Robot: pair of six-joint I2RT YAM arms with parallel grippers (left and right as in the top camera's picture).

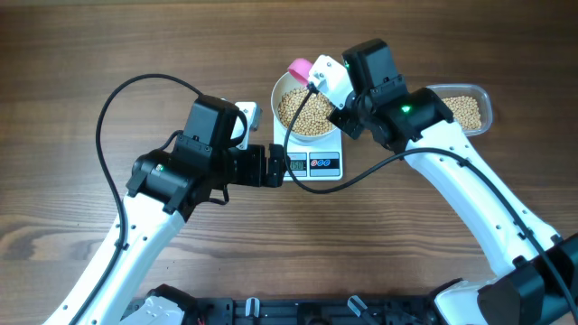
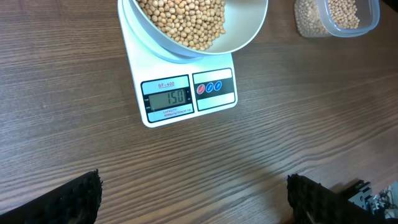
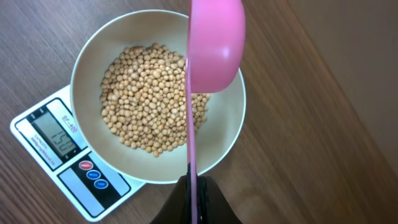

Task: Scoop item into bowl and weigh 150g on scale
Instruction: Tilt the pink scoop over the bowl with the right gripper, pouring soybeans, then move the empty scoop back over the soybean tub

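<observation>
The weighing looks all but done. The round, deep white bowl (image 3: 79,74) sits on the small white square digital scale (image 2: 214,106), and it is well filled with small round tan beans (image 3: 149,102). In the left wrist view the grey display reads 150, so I'd say the target is met and the scooping step is at its end.

The right gripper (image 3: 194,186) has its jaws pressed together on the thin handle of a pink plastic scoop (image 3: 214,43). The scoop's head hangs over the far side of the bowl, and I can see no beans on it. The left gripper (image 2: 193,180) hovers high over the brown wooden table (image 2: 280,143) to the left of the scale. Its fingers are spread wide, holding nothing. The clear rectangular plastic container (image 1: 480,101), with more beans in it, stands off to the right of the scale, apart from it.

To my eye, the next move calls for lifting the scoop up and away cleanly. It mustn't brush the bowl's rim or shed a stray bean, since either would upset the reading
</observation>
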